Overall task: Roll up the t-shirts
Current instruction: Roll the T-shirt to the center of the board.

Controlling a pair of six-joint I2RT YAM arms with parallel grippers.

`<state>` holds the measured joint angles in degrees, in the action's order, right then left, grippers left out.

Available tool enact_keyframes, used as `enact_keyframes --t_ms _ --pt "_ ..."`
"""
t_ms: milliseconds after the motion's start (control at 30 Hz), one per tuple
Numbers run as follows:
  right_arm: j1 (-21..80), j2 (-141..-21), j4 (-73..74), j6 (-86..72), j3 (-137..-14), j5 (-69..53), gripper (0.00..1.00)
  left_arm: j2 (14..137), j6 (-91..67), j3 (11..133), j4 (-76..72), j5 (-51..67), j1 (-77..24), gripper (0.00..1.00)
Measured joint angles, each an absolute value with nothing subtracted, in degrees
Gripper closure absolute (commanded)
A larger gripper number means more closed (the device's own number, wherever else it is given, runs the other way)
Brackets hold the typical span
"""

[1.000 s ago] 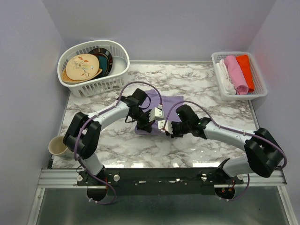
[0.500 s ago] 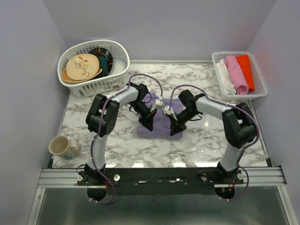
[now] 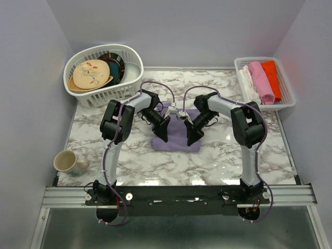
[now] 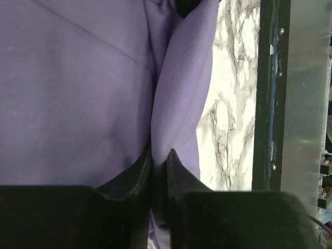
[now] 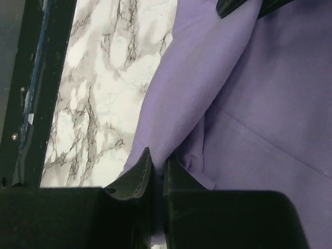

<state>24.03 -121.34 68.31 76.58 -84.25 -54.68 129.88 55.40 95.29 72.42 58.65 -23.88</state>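
The lavender t-shirt (image 3: 175,143) lies folded into a small rectangle in the middle of the marble table (image 3: 228,155). My left gripper (image 3: 161,136) points down at its left part and my right gripper (image 3: 193,137) at its right part. In the left wrist view the left gripper (image 4: 159,151) is shut on a raised fold of the t-shirt (image 4: 181,83), with flat cloth to the left. In the right wrist view the right gripper (image 5: 157,154) is shut on the same rolled edge of the t-shirt (image 5: 194,78), with bare marble to the left.
A white laundry basket (image 3: 120,92) holding plates stands at the back left. A small white basket (image 3: 288,96) with pink, orange-red and white cloth bundles is at the back right. A mug (image 3: 66,162) sits at the front left. The metal rail (image 3: 176,194) runs along the near edge.
Both arms have folded back, elbows swinging toward the far side. The grippers have stayed close together over the shirt, still pinching its fold. The shirt still looks about as long front to back.
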Motion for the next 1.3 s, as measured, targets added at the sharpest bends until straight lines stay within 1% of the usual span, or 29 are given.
enact_keyframes --t_ms 100,133,267,400,500,567,600,633,700,733,800,900,933,1100,1233,1300 --pt "24.0 -124.2 71.6 75.5 -88.3 -54.1 0.90 130.0 54.1 95.9 72.6 56.2 -22.5 0.65" --pt "23.8 -125.7 72.7 73.1 -90.0 -53.6 0.90 129.9 54.2 96.1 72.8 55.5 -21.9 0.62" --pt "21.7 -131.0 74.6 63.0 -93.9 -52.8 0.91 128.0 55.5 98.5 73.6 51.3 -19.6 0.59" --pt "20.4 -132.1 77.6 56.9 -94.5 -50.1 0.91 120.7 55.7 97.5 71.7 47.0 -18.4 0.55" --pt "20.0 -132.5 78.7 54.7 -94.6 -48.8 0.91 110.9 55.5 90.5 67.0 44.6 -17.9 0.54" --pt "19.9 -133.6 79.7 53.0 -95.9 -48.4 0.91 99.6 55.3 79.3 60.5 42.0 -19.4 0.49" --pt "19.9 -134.3 80.2 52.3 -96.7 -48.3 0.91 95.8 55.2 75.3 58.0 40.6 -20.3 0.46" --pt "19.8 -135.1 81.0 51.3 -97.6 -48.2 0.91 92.0 54.8 71.2 56.1 39.1 -22.0 0.40" --pt "19.7 -136.0 81.8 50.3 -98.4 -48.3 0.91 82.1 53.7 59.0 45.1 35.0 -27.4 0.34" --pt "19.7 -136.2 82.1 49.7 -98.7 -48.3 0.91 76.9 52.7 52.1 39.1 31.7 -31.4 0.29" --pt "19.5 -136.5 82.3 48.9 -98.9 -48.2 0.91 69.5 51.9 41.7 28.3 27.7 -37.3 0.28" --pt "19.4 -136.9 82.6 48.2 -99.4 -48.3 0.91 63.3 51.1 29.8 13.3 19.7 -43.8 0.27" --pt "19.4 -137.0 82.7 47.9 -99.4 -48.3 0.91 62.9 51.1 27.0 8.4 17.1 -45.6 0.27" --pt "19.3 -138.0 83.8 47.7 -100.6 -48.3 0.91 64.7 51.9 21.9 -8.1 8.6 -53.0 0.27" --pt "19.1 -138.9 84.9 47.5 -101.5 -48.7 0.90 72.9 53.5 21.3 -19.7 2.0 -58.0 0.28" --pt "18.9 -139.3 85.2 47.5 -101.7 -49.1 0.90 76.9 54.3 21.3 -22.9 -0.1 -59.5 0.30"
